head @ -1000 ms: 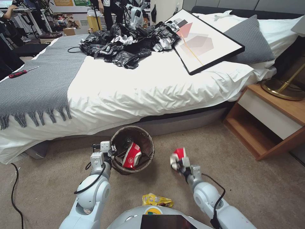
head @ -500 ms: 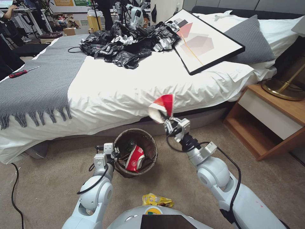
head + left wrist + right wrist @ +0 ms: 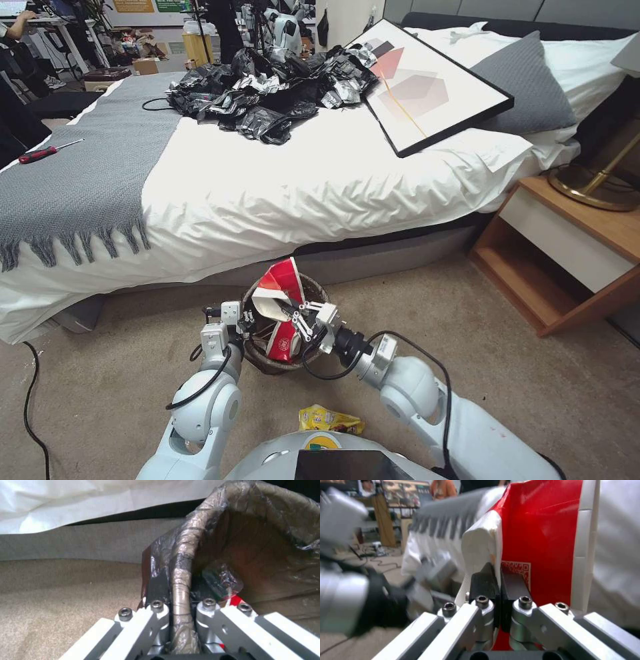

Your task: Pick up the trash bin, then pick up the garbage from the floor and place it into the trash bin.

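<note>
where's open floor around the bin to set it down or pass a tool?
Bare carpet lies between the trash bin, the bed base and the nightstand, and on the bin's left toward the black cable. It is crowded at the bin: left tool on its rim, right tool holding a paper cup over it, yellow wrapper just in front.

Trash bin (image 3: 313, 293) partly hidden behind arms; held cup (image 3: 540, 542) cut by frame edge in right wrist view.
</note>
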Available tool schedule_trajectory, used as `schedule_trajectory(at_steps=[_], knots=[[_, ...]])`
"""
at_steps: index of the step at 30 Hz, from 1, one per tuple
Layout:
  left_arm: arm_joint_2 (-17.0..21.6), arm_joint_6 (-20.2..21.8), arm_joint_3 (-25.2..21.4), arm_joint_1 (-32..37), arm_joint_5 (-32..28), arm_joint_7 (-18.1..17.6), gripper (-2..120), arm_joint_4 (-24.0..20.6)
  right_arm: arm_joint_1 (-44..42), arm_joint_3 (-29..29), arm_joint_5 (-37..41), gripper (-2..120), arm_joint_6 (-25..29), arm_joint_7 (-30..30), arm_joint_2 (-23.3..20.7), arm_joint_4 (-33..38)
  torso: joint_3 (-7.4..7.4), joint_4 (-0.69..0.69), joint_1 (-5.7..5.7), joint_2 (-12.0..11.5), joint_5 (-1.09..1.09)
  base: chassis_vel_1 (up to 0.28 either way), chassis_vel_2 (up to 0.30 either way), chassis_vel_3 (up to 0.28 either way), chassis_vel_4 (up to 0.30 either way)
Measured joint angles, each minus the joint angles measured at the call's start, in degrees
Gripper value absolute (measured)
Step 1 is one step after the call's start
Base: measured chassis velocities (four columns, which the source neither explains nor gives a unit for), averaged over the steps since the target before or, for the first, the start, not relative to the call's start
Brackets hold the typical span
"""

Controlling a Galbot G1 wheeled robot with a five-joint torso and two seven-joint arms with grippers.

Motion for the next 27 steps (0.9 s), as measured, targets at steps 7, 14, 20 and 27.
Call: schedule_trajectory(at_steps=[7,14,20,27], knots=[[0.2,0.0,-0.3,-0.1,-0.3,0.0,4,-0.5,-0.1,-0.2,-0.4,0,0.9,0.7,1.0,-5.7,0.00,0.00,0.00,0.0,-0.01,0.000,0.000,0.000,0.000],[0.4,0.1,-0.4,-0.4,-0.6,0.0,4,-0.4,-0.2,0.7,-0.7,15,0.9,0.9,1.3,-6.5,0.00,0.00,0.00,0.0,0.00,0.000,0.000,0.000,0.000],[0.6,0.2,-0.4,-0.5,-0.8,0.0,4,-0.4,-0.2,1.4,-0.6,41,0.8,1.0,1.2,-6.0,0.00,0.00,0.00,0.0,-0.01,0.000,0.000,0.000,0.000],[0.6,0.2,-0.4,-0.5,-0.8,-0.1,4,-0.4,-0.6,1.5,-0.6,65,0.8,1.1,1.2,-5.5,0.00,0.00,0.00,0.0,0.00,0.000,0.000,0.000,0.000]])
